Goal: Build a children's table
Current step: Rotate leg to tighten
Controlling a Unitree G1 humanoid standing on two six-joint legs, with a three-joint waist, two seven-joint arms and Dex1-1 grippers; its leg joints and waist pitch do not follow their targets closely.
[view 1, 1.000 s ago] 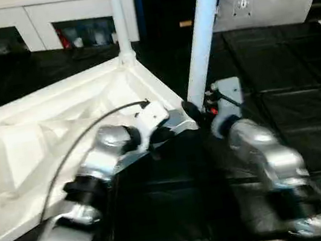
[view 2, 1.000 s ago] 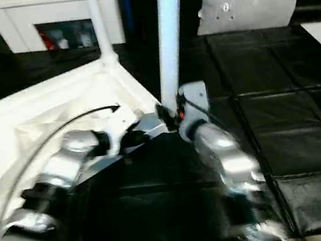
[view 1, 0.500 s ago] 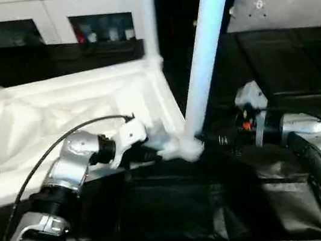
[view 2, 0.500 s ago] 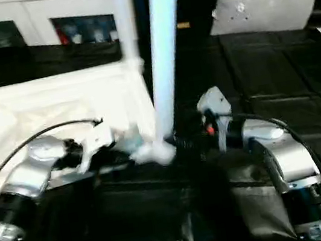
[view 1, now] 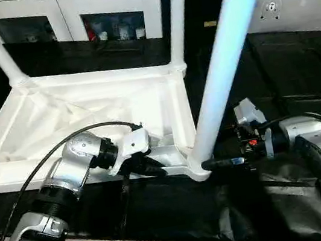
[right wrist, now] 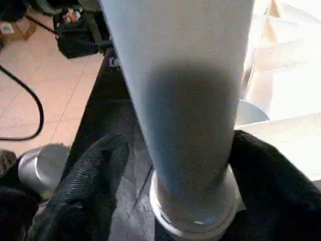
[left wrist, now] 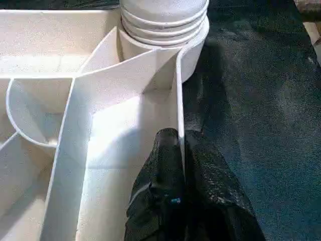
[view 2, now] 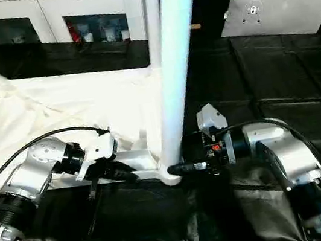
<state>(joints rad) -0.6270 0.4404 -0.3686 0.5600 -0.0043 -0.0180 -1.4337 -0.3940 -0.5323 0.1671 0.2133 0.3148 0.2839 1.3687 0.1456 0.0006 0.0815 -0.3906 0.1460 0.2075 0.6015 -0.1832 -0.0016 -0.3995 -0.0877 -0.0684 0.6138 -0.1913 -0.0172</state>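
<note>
Head views: bright overhead light overexposes the white table top and the near leg, which takes a bluish sheen, while the black mat at right stays dim with faint sheen along its seams. Left wrist view: hard light on the ribs, a sharp shadow falling inside the rim, fingers soft at lower centre. Right wrist view: the leg is close and blurred, with a dark shadow band at centre and glare at upper right.

White glass-door cabinets stand behind the black-matted workbench, tan tiled floor below
</note>
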